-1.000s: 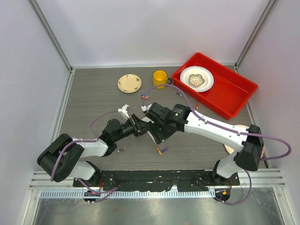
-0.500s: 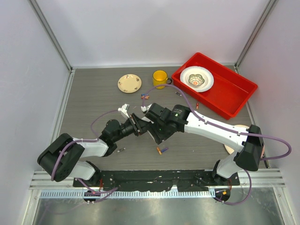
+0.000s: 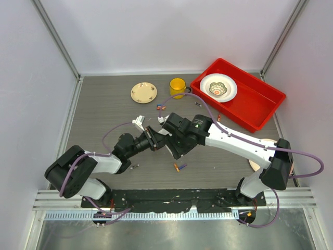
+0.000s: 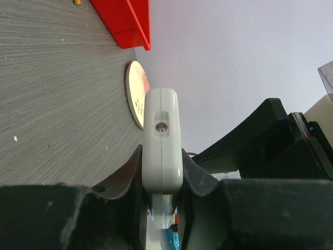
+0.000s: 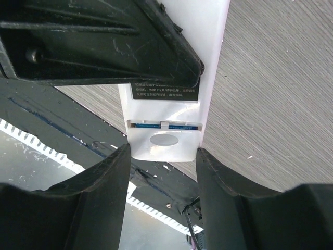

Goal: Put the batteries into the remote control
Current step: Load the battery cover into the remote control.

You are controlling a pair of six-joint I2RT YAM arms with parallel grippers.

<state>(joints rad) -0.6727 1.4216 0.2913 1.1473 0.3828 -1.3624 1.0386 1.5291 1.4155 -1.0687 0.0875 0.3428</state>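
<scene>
The white remote control (image 4: 163, 140) is held above the table between both grippers, mostly hidden by them in the top view. My left gripper (image 4: 162, 179) (image 3: 152, 139) is shut on its wide sides. My right gripper (image 5: 163, 156) (image 3: 167, 139) grips the other end (image 5: 164, 140), one fingertip pressed against each narrow side; a blue strip shows in a slot there. Loose batteries lie on the table: an orange and purple pair (image 3: 179, 166), a small cluster (image 3: 160, 108), one (image 3: 134, 166) by the left arm and a red one (image 3: 219, 116).
A yellow mug (image 3: 177, 86) and a small patterned plate (image 3: 143, 92) stand at the back. The red bin (image 3: 260, 104) (image 4: 125, 23) at the back right holds a white bowl (image 3: 218, 87). Another plate (image 3: 256, 156) (image 4: 136, 99) lies under the right arm.
The left arm has shifted slightly to the right. Both grips on the remote control look the same.
</scene>
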